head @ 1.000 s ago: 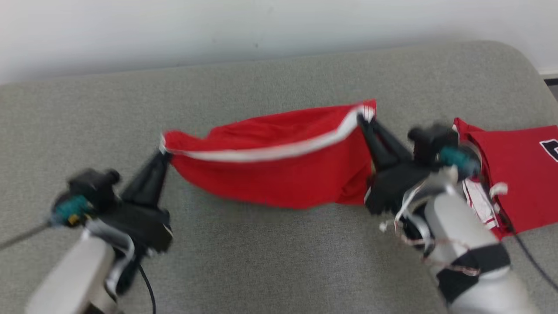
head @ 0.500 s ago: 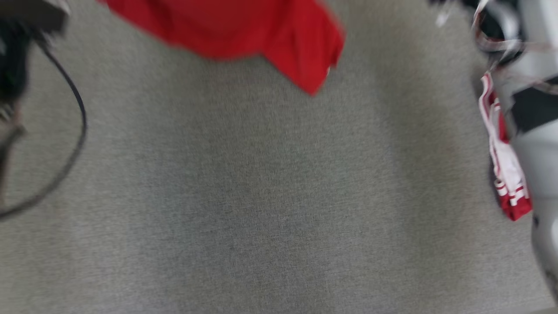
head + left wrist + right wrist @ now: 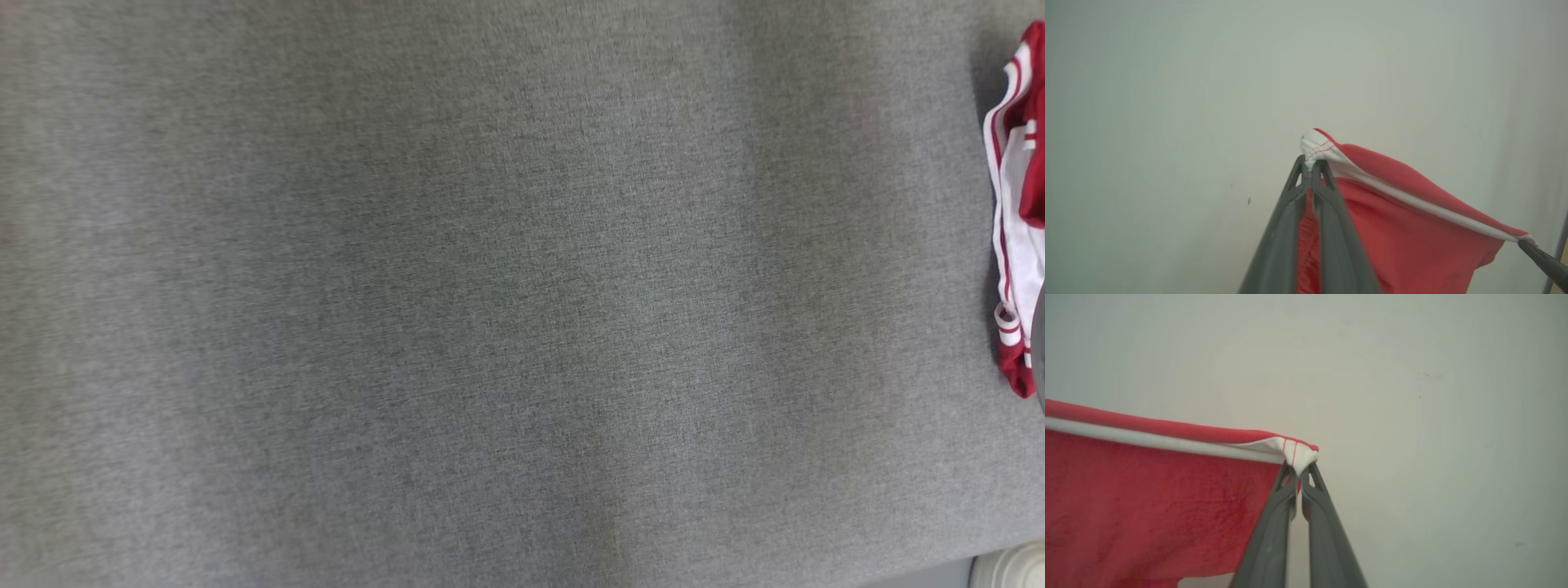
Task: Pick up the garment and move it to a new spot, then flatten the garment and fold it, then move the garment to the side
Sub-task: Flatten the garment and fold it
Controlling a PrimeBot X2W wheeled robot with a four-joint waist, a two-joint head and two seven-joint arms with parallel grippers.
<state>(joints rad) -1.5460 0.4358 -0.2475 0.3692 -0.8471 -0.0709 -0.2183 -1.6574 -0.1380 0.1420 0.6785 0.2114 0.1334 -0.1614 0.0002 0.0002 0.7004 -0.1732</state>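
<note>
Where the two wrist views show the work, one red garment (image 3: 1404,237) with a white edge band is stretched between two end effectors against a pale wall (image 3: 1167,102). The left end effector (image 3: 1312,163) is closed, its two dark fingers pinched on one white corner of the band, which carries rows of red stitching. The right end effector (image 3: 1300,469) is likewise closed on the opposite white corner, marked by two red stitch lines; its fingertip also enters the left wrist view at the lower right (image 3: 1541,261). The garment (image 3: 1147,490) has its long axis along the band, running from one end effector to the other, with the band uppermost and the red body hanging below it. In the head view, one second garment (image 3: 1016,245), red with white panels and stripes, lies at the right edge of a grey woven surface (image 3: 490,310).
</note>
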